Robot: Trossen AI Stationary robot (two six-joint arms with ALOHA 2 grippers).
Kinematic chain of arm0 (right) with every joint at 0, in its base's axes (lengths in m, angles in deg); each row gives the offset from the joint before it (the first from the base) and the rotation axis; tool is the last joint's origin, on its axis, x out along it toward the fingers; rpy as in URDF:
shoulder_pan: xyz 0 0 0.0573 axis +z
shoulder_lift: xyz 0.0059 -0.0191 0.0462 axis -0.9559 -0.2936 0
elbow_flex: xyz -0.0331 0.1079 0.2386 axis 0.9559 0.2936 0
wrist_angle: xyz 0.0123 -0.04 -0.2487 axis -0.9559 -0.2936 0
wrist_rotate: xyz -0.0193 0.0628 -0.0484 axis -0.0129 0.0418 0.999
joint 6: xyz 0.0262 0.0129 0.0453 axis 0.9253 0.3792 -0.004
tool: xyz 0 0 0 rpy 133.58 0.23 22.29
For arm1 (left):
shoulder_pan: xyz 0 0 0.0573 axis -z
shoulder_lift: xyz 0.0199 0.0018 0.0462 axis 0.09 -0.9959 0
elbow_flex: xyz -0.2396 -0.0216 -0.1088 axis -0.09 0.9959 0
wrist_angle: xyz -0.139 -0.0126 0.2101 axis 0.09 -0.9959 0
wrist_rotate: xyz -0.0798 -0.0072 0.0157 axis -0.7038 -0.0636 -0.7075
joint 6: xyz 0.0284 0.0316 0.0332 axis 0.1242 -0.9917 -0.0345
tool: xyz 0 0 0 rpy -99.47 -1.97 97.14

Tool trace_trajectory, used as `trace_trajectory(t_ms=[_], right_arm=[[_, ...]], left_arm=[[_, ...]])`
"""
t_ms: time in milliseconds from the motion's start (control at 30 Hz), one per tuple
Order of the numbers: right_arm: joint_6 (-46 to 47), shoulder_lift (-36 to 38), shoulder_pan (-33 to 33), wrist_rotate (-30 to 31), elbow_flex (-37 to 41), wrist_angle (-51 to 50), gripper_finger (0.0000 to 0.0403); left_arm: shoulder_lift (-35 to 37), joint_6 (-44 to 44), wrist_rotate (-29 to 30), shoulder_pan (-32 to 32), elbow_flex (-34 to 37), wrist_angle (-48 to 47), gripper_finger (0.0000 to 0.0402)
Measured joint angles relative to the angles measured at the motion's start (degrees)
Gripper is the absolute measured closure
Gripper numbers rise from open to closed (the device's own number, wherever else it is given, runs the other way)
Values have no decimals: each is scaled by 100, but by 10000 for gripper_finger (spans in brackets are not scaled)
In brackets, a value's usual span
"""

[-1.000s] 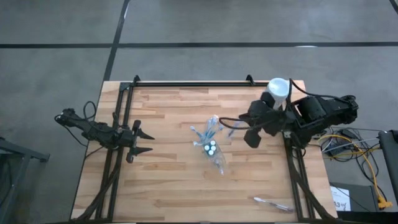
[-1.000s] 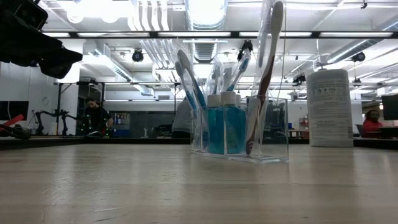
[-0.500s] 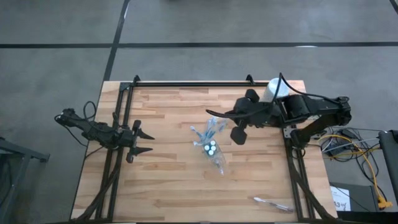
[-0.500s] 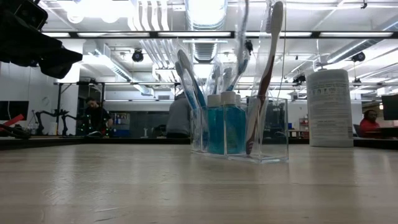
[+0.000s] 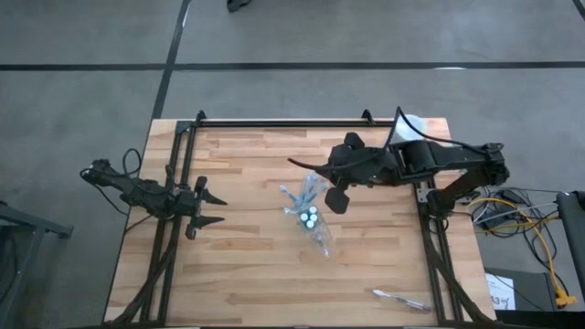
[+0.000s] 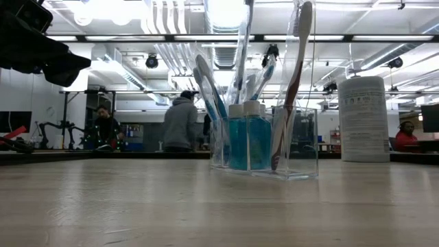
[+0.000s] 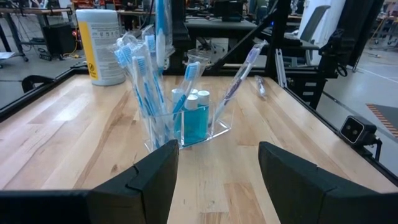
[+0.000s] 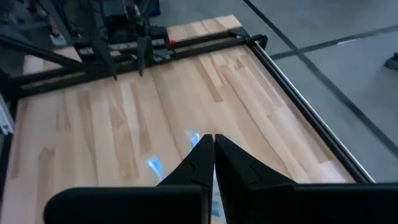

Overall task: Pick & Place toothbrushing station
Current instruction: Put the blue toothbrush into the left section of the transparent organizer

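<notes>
The toothbrushing station (image 5: 311, 212) stands mid-table: a clear holder (image 6: 264, 140) with blue-and-white toothbrushes upright in it and blue white-capped tubes (image 7: 193, 115). My right gripper (image 5: 324, 172) reaches in from the right, just far of the station, shut on one more toothbrush (image 7: 160, 34). That brush hangs down over the station and also shows in the low view (image 6: 241, 48). My left gripper (image 5: 215, 208) waits open at the table's left, pointing at the station (image 7: 180, 106). My right gripper is shut on the blue-and-white toothbrush, and its own fingers (image 8: 199, 163) hide the place of contact. The fingers slant down from the table's right. The brush hangs about upright below them, clear of the table, with its lower end (image 7: 160, 61) among the tops of the standing brushes.
A tall white cylinder (image 6: 363, 118) stands at the far right corner, partly under the right arm (image 5: 413, 122). A loose toothbrush (image 5: 400, 299) lies near the front right corner. Black rails (image 5: 274, 122) run along the far, left and right sides. People move in the room beyond.
My right gripper has gone from beside the white cylinder toward the table's left and tipped further down, staying shut. The hanging toothbrush has come with it across the top of the station. A person has walked across the room behind.
</notes>
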Motion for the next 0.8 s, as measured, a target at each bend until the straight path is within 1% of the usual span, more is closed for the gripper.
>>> trace_trajectory(t_ms=[533, 800], right_arm=[[26, -461, -25, -128, 15, 226, 394], [27, -707, -90, -132, 22, 143, 394]], left_arm=[[-4, 1, -2, 2, 0, -52, 174], [-4, -1, 0, 0, 0, -76, 174]])
